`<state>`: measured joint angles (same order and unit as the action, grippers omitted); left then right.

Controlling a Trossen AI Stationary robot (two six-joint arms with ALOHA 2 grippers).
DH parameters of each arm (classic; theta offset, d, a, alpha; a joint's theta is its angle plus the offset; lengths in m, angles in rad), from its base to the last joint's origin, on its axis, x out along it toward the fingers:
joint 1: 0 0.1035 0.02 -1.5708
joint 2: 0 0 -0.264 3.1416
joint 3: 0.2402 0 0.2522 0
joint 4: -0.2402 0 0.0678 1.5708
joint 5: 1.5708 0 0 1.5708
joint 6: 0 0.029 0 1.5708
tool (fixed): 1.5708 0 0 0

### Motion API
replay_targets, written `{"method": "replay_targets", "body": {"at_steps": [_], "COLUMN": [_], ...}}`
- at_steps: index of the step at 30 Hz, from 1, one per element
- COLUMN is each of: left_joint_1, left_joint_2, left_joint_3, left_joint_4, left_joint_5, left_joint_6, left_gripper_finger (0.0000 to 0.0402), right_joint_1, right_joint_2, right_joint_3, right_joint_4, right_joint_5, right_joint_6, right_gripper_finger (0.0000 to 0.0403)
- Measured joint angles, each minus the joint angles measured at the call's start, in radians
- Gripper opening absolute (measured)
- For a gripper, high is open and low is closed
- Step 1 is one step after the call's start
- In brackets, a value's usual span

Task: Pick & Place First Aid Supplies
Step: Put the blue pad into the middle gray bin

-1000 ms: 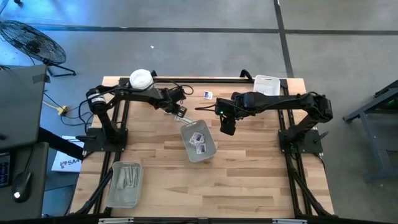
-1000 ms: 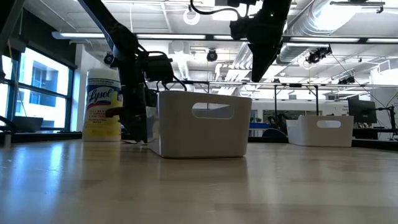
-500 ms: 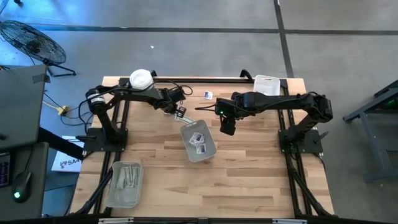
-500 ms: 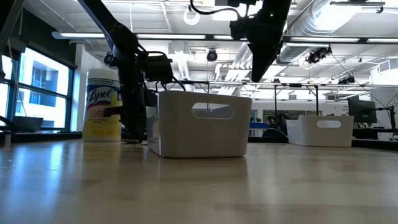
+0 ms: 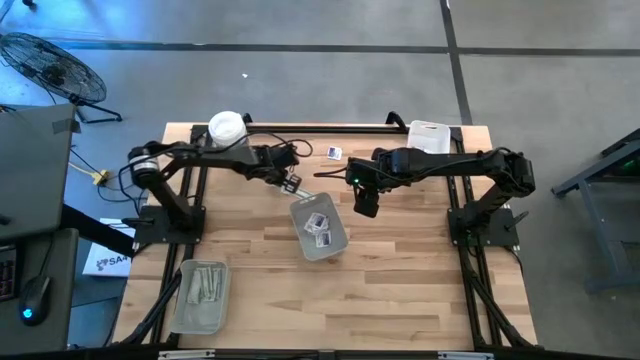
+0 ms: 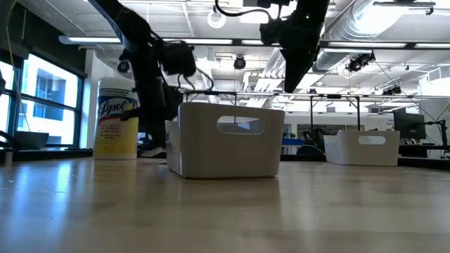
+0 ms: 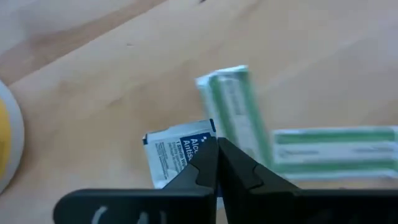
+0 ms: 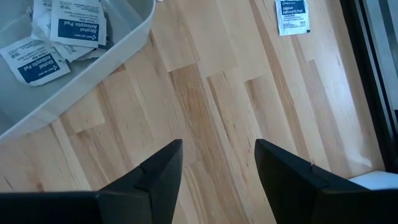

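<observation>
My left gripper (image 5: 291, 186) (image 7: 216, 158) is shut on a squarish white packet with blue print (image 7: 174, 152), just beyond the far left corner of the clear middle tray (image 5: 300, 212). Two narrow green strips (image 7: 235, 109) (image 7: 333, 148) lie flat on the wood beside it. The tray holds more white packets (image 5: 320, 226) (image 8: 62, 31). Another white packet (image 5: 333, 152) (image 8: 292, 15) lies on the table farther back. My right gripper (image 5: 365, 205) (image 8: 217, 162) hangs open above the table to the right of the tray, holding nothing. My left gripper pinches the white packet at one edge (image 7: 198, 144) between its two shut fingertips. The fingers slant down on it from above. The rest of the packet sticks out flat to one side of the fingers. Whether it is clear of the table I cannot tell.
A second clear tray (image 5: 200, 295) with green strips sits at the near left corner. A white-lidded round tub (image 5: 227, 127) (image 6: 116, 119) stands at the far left, and a white bin (image 5: 428, 137) at the far right. Bare wood lies nearer than the middle tray.
My left gripper has shut on the white packet and risen a little from the table top; in the low view its arm now stands higher than before. My right gripper has kept still.
</observation>
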<state>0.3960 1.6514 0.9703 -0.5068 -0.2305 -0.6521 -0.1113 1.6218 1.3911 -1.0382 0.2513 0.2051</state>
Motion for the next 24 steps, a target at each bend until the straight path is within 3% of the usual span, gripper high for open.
{"method": "replay_targets", "body": {"at_steps": [9, 15, 20, 24], "left_joint_1": [-0.184, -0.353, -0.448, -0.499], "left_joint_2": [-0.147, -0.149, -0.141, -0.135], "left_joint_3": [0.002, 0.002, 0.019, 0.019], "left_joint_4": [0.061, 0.228, 0.341, 0.329], "left_joint_5": [-0.066, -0.064, -0.060, -0.058], "left_joint_6": [0.086, 0.199, 0.306, 0.358], "left_gripper_finger": [0.0000, 0.0000, 0.0000, 0.0000], "right_joint_1": [0.000, 0.000, -0.001, 0.000], "right_joint_2": [0.000, -0.008, -0.036, -0.046], "right_joint_3": [0.005, 0.035, 0.039, 0.039], "right_joint_4": [-0.027, -0.073, -0.068, -0.068], "right_joint_5": [0.051, 0.139, 0.139, 0.116], "right_joint_6": [-0.055, -0.057, -0.057, -0.046], "right_gripper_finger": [0.0195, 0.0195, 0.0195, 0.0195]}}
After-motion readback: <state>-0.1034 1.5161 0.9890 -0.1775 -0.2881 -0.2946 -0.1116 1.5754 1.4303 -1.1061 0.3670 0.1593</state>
